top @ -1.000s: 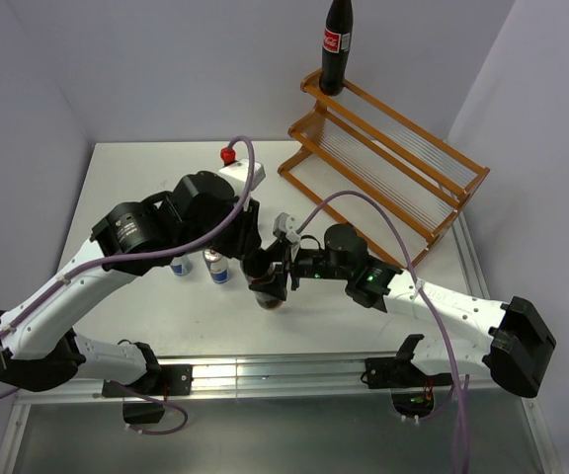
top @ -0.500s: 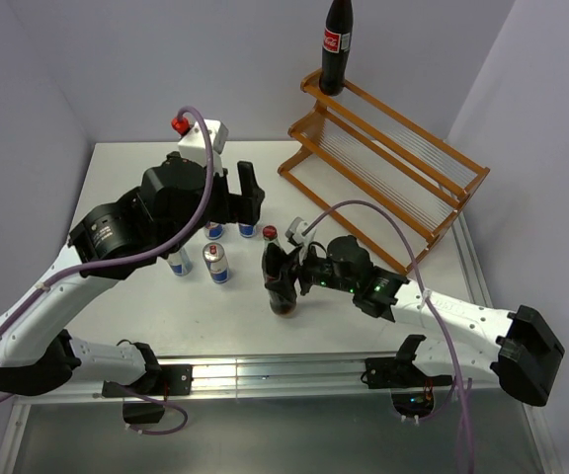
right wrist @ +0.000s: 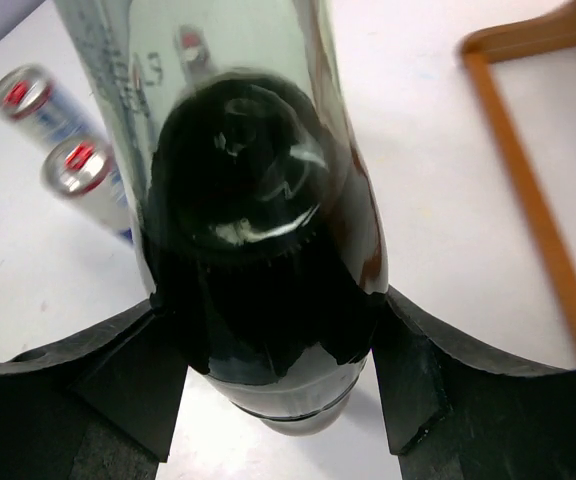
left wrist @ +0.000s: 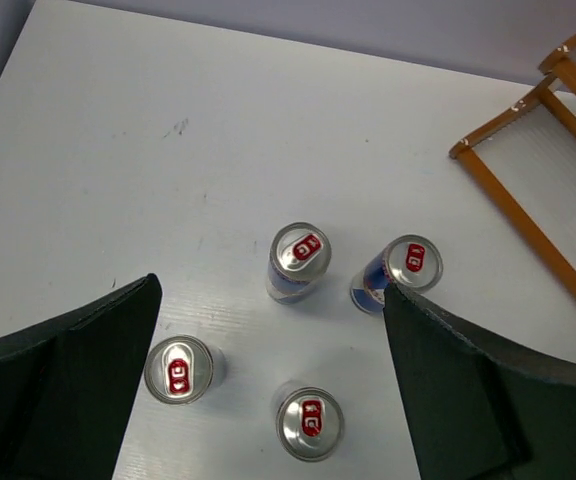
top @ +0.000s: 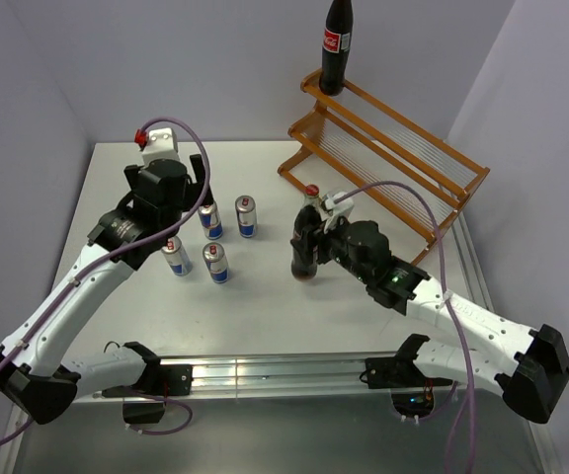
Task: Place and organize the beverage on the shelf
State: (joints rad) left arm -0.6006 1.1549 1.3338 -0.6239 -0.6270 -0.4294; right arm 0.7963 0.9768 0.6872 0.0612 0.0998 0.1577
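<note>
Your right tool (right wrist: 278,385) pinches a dark red-capped cola bottle (right wrist: 258,250), upright near the orange-brown wooden rod shelf (top: 383,163). Only the top view shows its twin bottle (top: 336,44) there. Left tool (left wrist: 273,390) spread over four slim silver-blue cans (left wrist: 301,255).

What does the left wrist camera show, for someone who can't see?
Four slim silver-blue cans with red marks on top stand upright on a white table, seen from above between the wide-open black fingers of the left pincer. A corner of the orange-brown wooden rack shows at the upper right.
</note>
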